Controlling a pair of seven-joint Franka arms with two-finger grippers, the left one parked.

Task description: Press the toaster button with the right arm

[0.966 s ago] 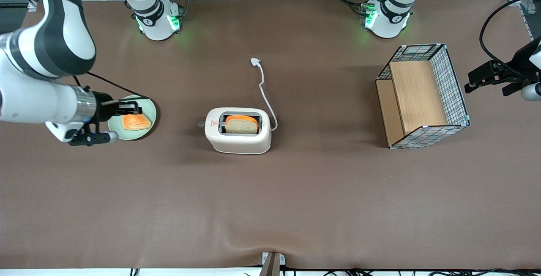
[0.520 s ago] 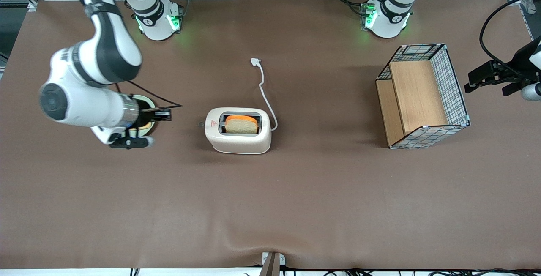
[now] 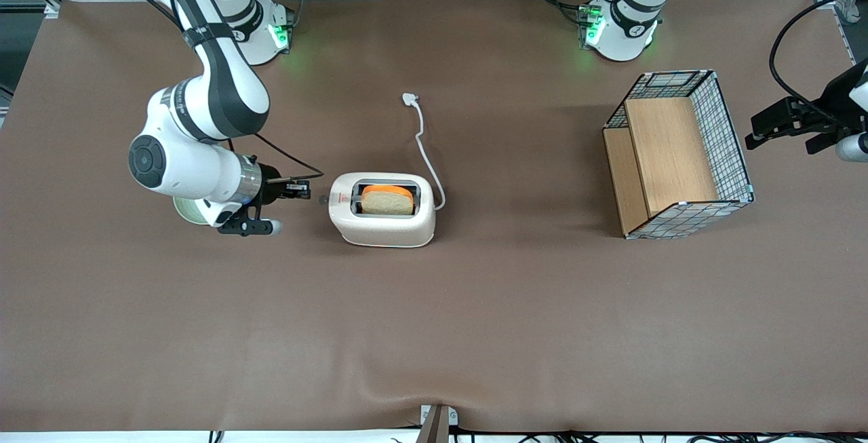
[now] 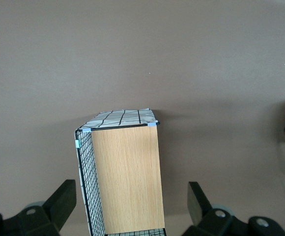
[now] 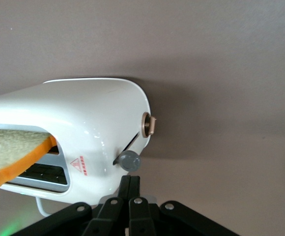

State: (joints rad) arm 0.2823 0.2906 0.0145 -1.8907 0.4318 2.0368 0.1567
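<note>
The white toaster (image 3: 382,209) stands mid-table with a slice of bread (image 3: 386,200) in its slot and a red triangle sticker (image 3: 344,197) on top. Its small grey button (image 3: 323,199) projects from the narrow end face that faces the working arm's end of the table. The right arm (image 3: 196,171) reaches steeply down toward the table. Its black gripper (image 3: 302,190) is shut and empty, a short gap from the button. In the right wrist view the closed gripper (image 5: 130,178) has its tips right at the button (image 5: 129,161) on the toaster (image 5: 88,123); I cannot tell if they touch.
A tan round knob (image 5: 148,124) sits beside the button. The white cord (image 3: 424,144) trails from the toaster, farther from the front camera. A pale green plate (image 3: 184,211) is mostly hidden under the arm. A wire basket with wooden panels (image 3: 678,155) stands toward the parked arm's end and shows in the left wrist view (image 4: 125,177).
The right arm has swung from over the green plate toward the toaster. Its gripper has travelled from the plate to just short of the button end.
</note>
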